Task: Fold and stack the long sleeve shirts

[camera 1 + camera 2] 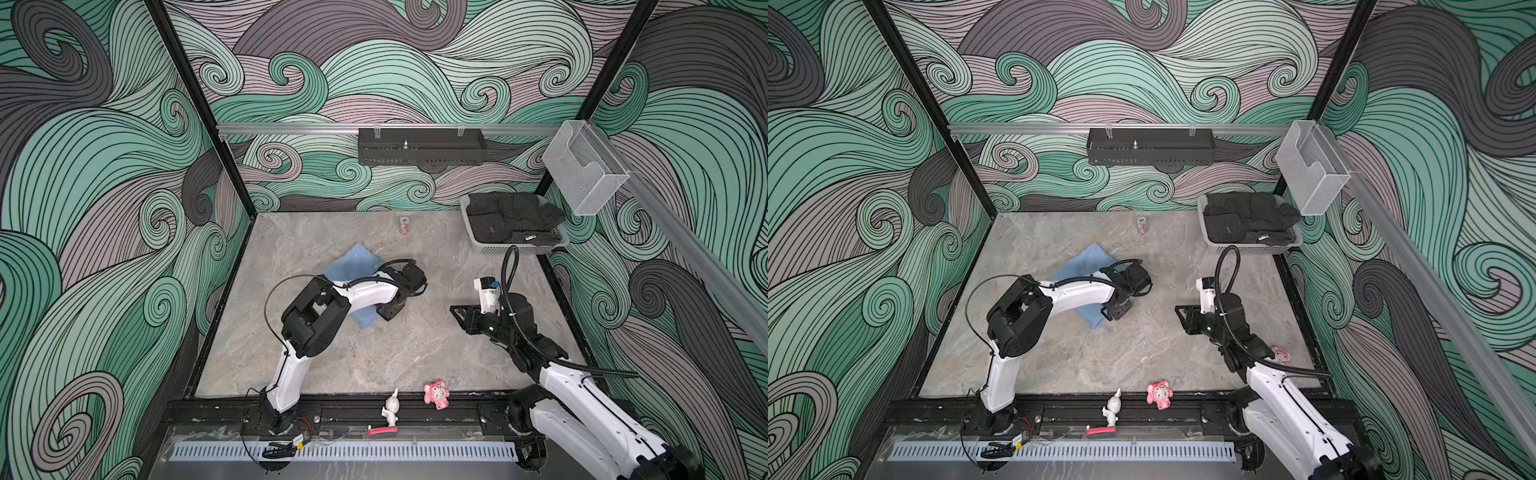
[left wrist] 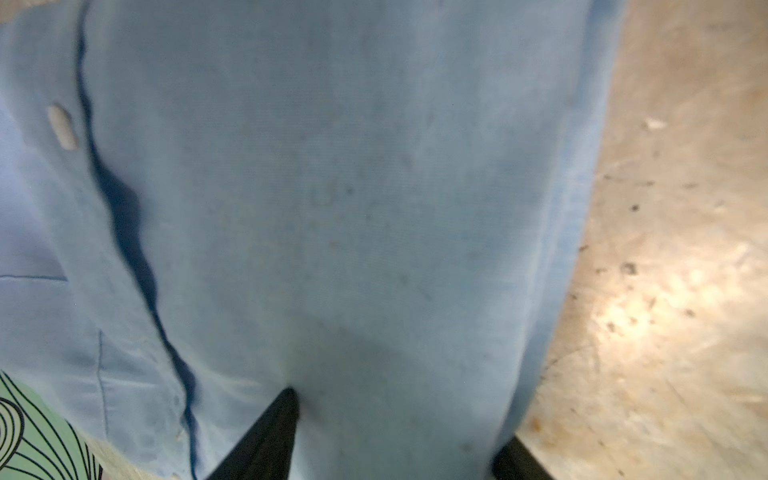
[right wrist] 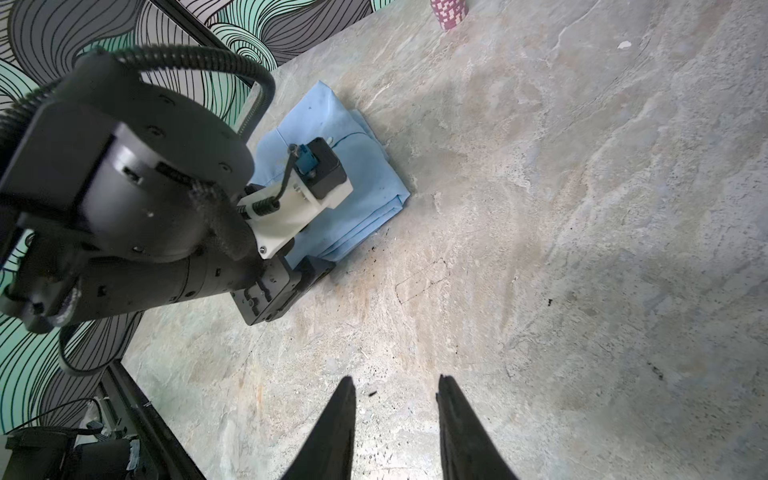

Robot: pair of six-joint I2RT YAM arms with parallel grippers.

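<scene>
left gripper (image 2: 401, 415) straddles shirt (image 2: 332, 187) edge, grip unclear; right gripper (image 3: 395, 380) parted over bare table (image 3: 582, 249); basket (image 1: 515, 248) label (image 1: 530, 237) unreadable.

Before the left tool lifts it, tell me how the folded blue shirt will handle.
The shirt is thin cloth with soft wrinkles, so it is probably floppy and light. Its stacked layers look loose at the edge, so they may sag and unfold if lifted by one side.

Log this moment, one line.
shirt: folded, on table | left jaws: astride shirt edge, grip unclear | right jaws: open, empty, apart from shirt
</scene>
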